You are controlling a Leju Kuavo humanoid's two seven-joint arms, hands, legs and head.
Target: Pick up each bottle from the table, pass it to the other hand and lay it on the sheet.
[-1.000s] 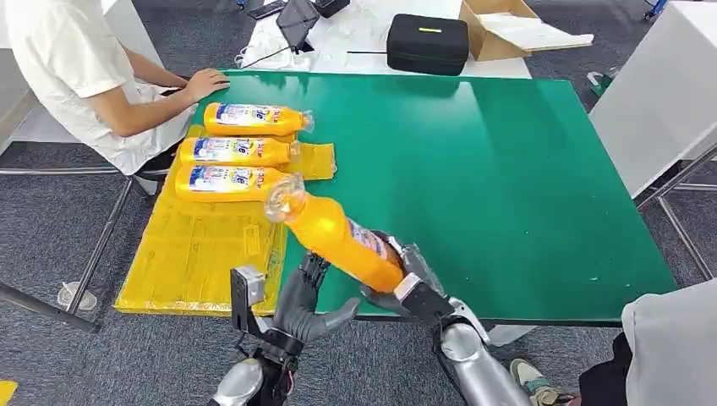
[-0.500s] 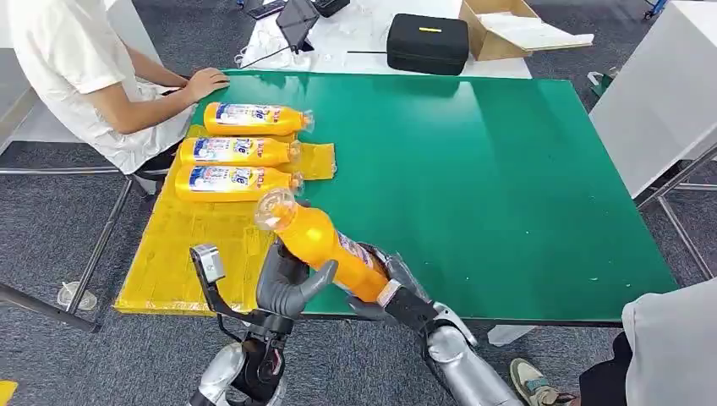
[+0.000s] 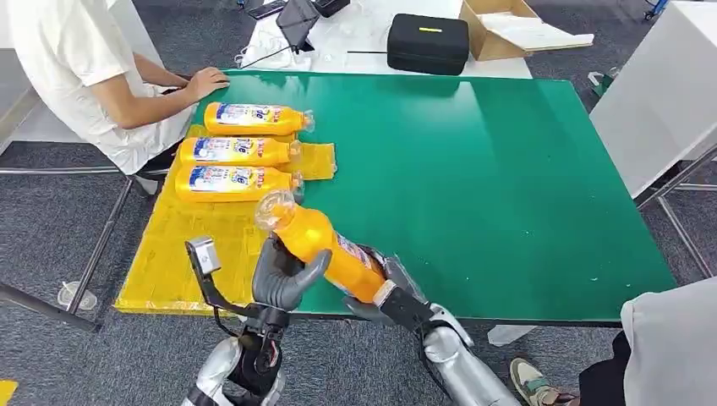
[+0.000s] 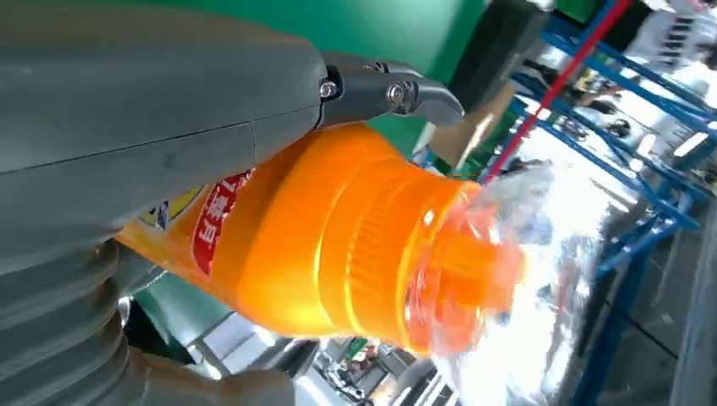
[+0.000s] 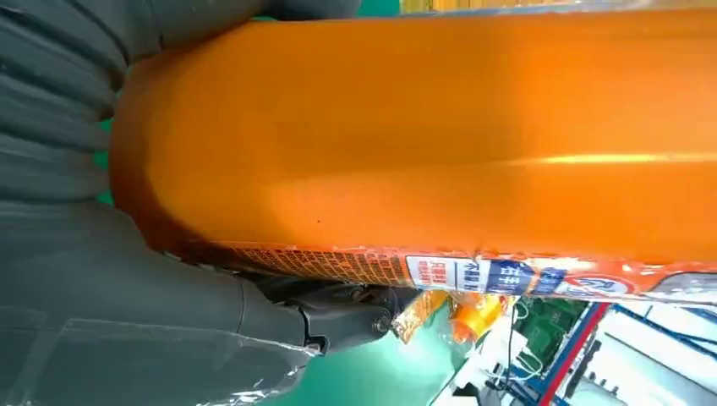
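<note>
An orange bottle with a clear wrapped cap hangs tilted over the table's near edge, cap toward the yellow sheet. My right hand grips its base end. My left hand wraps the upper body below the neck, thumb lying across it. In the left wrist view the thumb and fingers of the left hand enclose the bottle. The right wrist view has the bottle lying in the right hand. Three more orange bottles lie side by side on the sheet's far part.
The green table stretches to the right. A person sits at the far left with a hand on the table corner. A black case and a cardboard box sit on the white table behind. Grey clothing shows at bottom right.
My right hand brought the bottle left and nearer to me. My left hand rose from below and closed around the bottle's upper body.
</note>
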